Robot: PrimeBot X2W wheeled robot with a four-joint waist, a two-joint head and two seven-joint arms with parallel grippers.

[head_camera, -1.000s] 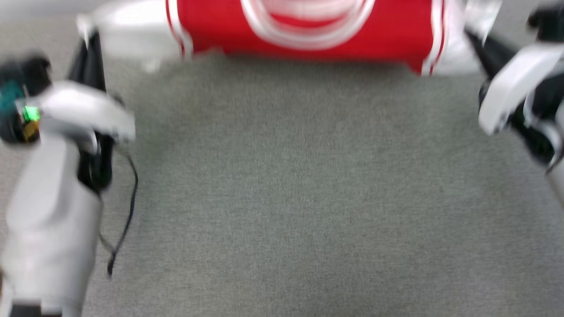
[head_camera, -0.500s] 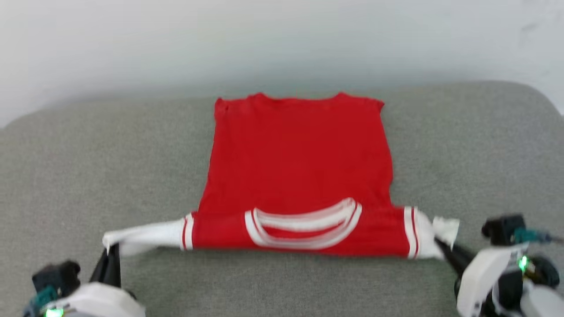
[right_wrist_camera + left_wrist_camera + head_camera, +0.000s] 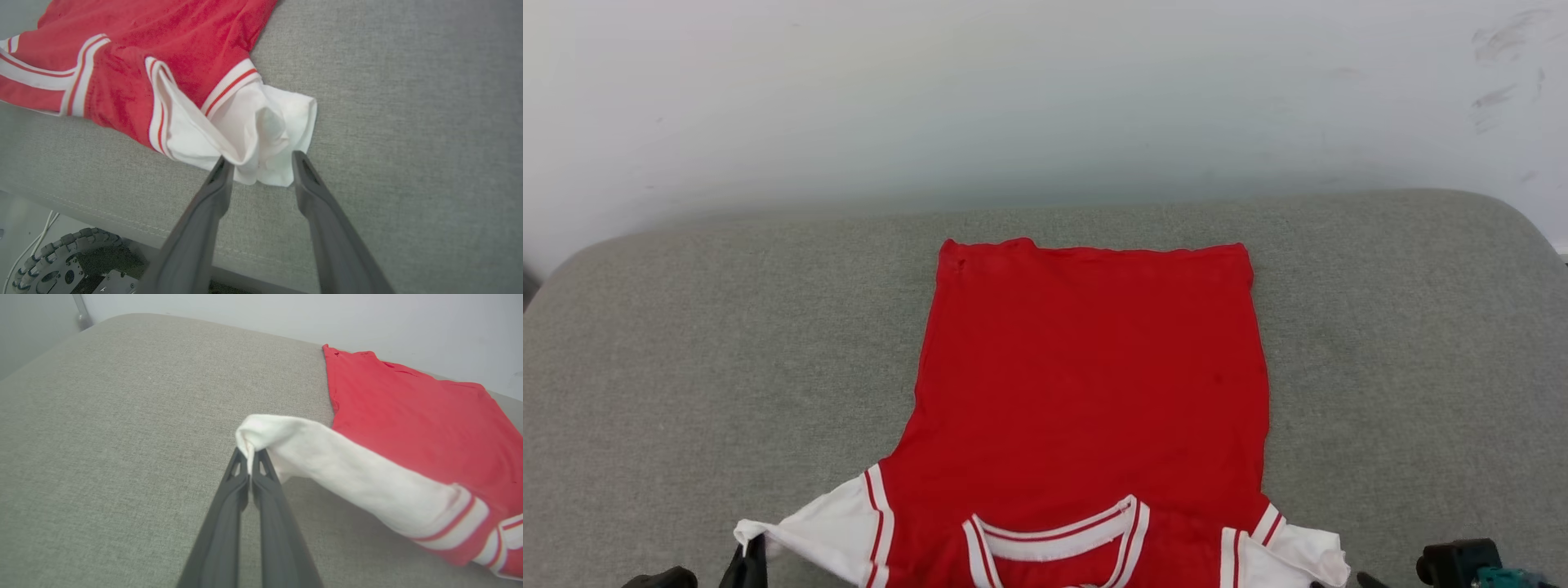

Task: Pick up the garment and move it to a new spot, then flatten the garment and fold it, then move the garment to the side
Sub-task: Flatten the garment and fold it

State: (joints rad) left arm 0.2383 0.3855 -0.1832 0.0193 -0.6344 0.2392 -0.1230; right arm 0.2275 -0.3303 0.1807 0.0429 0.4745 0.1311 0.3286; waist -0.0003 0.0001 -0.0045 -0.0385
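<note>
Red garment (image 3: pixel 1094 384) lies flat, plain side up.

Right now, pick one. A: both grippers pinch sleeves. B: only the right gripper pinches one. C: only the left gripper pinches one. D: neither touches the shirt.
C: the left gripper is shut on a white sleeve of the garment; the right gripper stands open at the other sleeve.

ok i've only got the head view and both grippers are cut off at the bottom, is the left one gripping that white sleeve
observer: yes, the left gripper has its fingers shut on the tip of the white sleeve.
operator: and the right
observer: the right gripper has its fingers apart; the other sleeve lies bunched on the grey cushion at their tips, unclamped.
operator: anything below the edge
observer: a wheel with small rollers, under the cushion's front edge.
</note>
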